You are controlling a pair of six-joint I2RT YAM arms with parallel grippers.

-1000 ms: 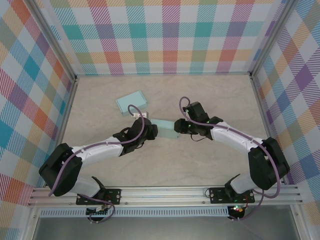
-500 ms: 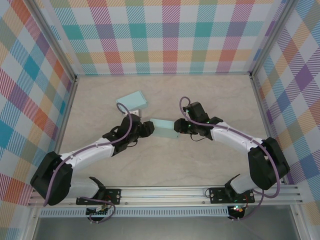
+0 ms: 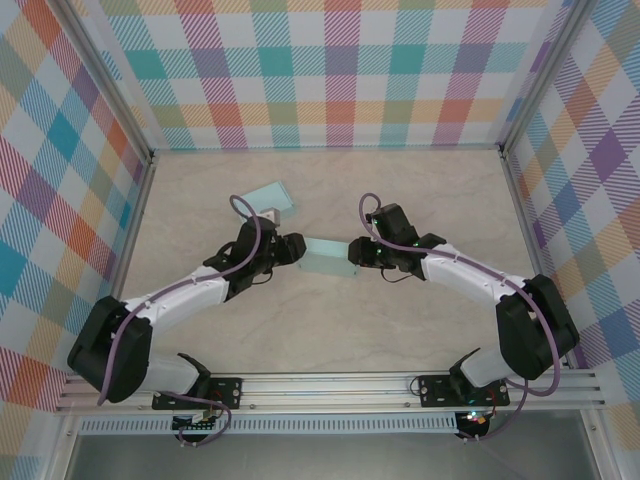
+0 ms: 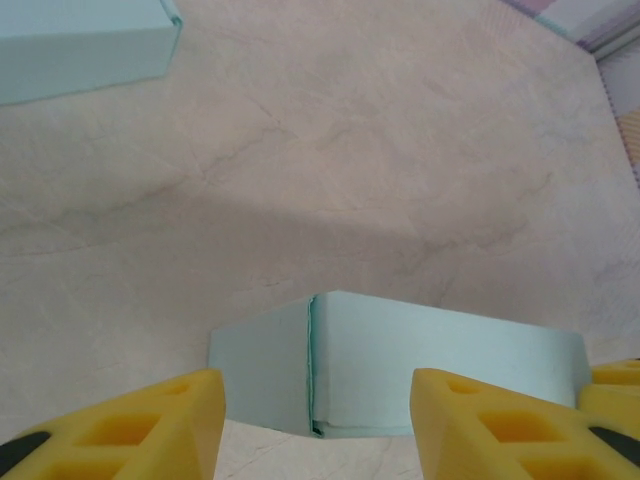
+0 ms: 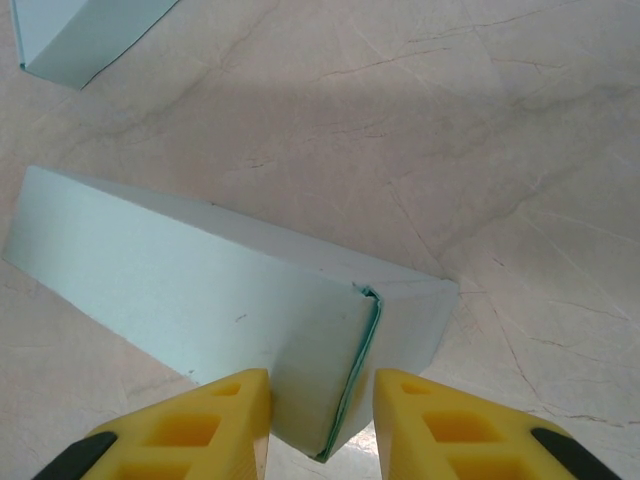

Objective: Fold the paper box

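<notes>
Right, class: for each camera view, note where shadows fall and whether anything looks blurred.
Top external: even light, no glare, paper box sharp. Left wrist: soft shadow on the table beyond the box. Right wrist: similar shadow band, box edges crisp.

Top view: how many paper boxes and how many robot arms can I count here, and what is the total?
Pale blue paper boxes: 2 (nearer box, farther box)
Robot arms: 2 (left arm, right arm)
Total: 4

Pale paper box (image 4: 400, 375) just ahead of parted left claw (image 4: 316, 412), second box (image 4: 80, 45) farther off.
</notes>
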